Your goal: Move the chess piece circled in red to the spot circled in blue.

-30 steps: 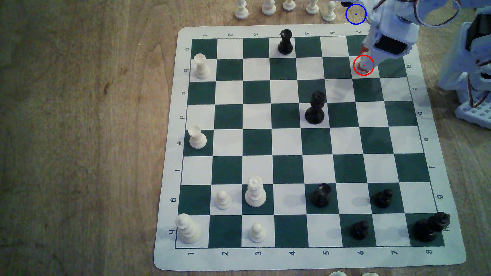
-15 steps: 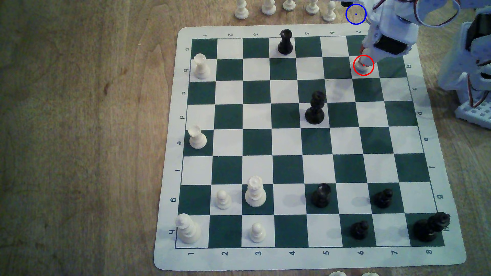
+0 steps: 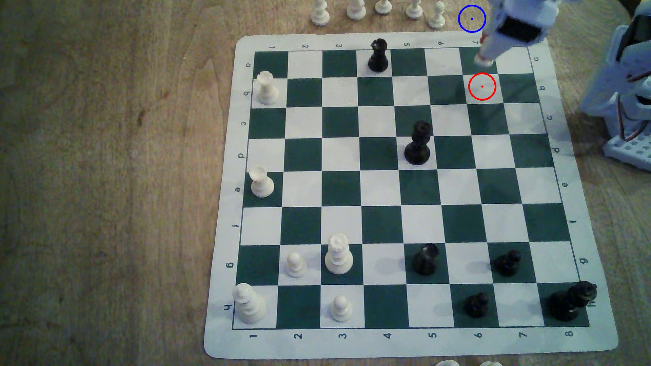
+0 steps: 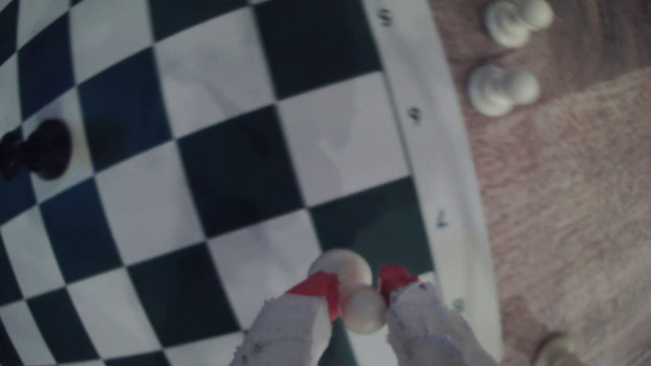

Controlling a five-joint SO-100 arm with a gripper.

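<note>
The white pawn hangs off the board, over the dark corner-row square just beyond the red ring, whose white square is bare. My gripper is shut on it. In the wrist view the red-taped fingertips clamp the pawn at its neck, ball head toward the camera and round base away from it. The blue-ringed spot is bare wood past the board's far edge, a little up and to the exterior view's left of the gripper.
A row of white pieces stands on the wood just left of the blue ring in the exterior view. A black rook sits three squares left of the pawn. The arm's base stands off the board's right edge.
The gripper, shut on the pawn, lifted it off the red-ringed square and carried it about one square toward the board's far edge.
</note>
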